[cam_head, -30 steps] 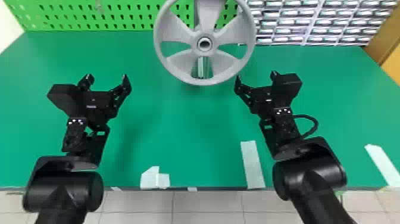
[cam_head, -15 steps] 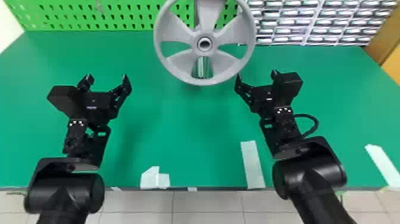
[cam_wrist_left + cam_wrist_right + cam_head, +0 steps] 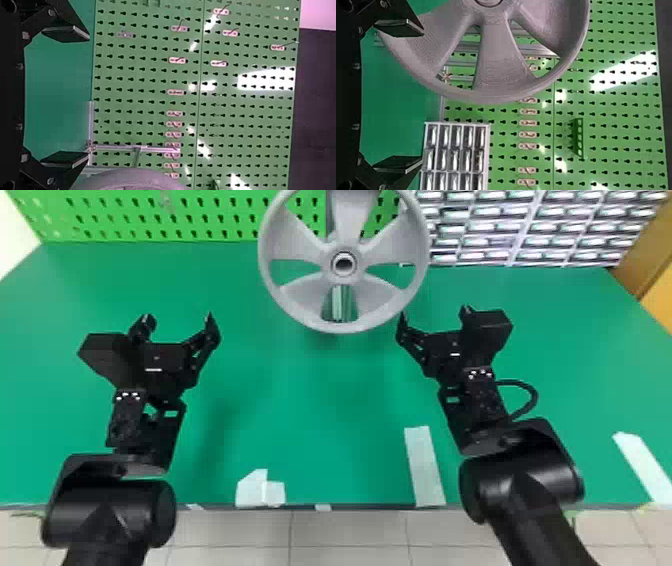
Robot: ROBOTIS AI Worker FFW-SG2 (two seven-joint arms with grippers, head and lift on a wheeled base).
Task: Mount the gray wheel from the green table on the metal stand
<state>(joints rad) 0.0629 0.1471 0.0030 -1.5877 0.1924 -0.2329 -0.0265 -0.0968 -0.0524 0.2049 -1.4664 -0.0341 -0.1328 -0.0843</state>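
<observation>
Wheel (image 3: 345, 279) at far middle of desk (image 3: 320, 410), seemingly on stand (image 3: 340, 304), seating hard to judge. Left hand (image 3: 178, 317), right hand (image 3: 434, 312) empty, fingers apart. Right hand near wheel: inward swing could knock it loose if poorly seated.

Head view: counter (image 3: 310, 415) bright, lit fairly evenly. Soft shadow (image 3: 215, 425) on it beside the left arm (image 3: 120, 510), fainter one just below the wheel (image 3: 345, 322). Pale surface (image 3: 15, 235) past the far-left corner is washed out. Drawers (image 3: 500, 227) at the far edge glint hard white. Both wrist views: pegboard (image 3: 150, 79) has glare patches (image 3: 267, 78), one big, others small; area beyond it is very dark.
</observation>
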